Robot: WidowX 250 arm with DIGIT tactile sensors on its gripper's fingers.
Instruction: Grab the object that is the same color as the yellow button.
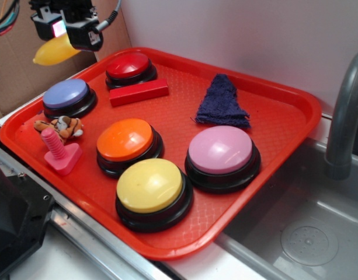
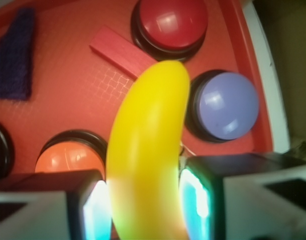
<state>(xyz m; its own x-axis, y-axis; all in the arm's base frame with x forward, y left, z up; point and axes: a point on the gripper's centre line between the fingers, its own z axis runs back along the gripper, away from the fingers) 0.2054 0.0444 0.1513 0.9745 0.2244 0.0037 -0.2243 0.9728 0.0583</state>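
End effector (image 1: 57,36) was clamped on the banana (image 1: 55,51), held above the tray (image 1: 284,93); only the exterior view showed the yellow button (image 1: 149,185).

The pincer (image 2: 145,205) grips the yellow banana (image 2: 148,150) above the red tray (image 2: 83,100) of buttons.

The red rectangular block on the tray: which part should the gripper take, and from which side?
Take the red block at its middle, across the narrow width, coming from straight above. It lies flat on the tray, and its long side faces are free; the red button sits close behind it. The gripper now holds the banana.
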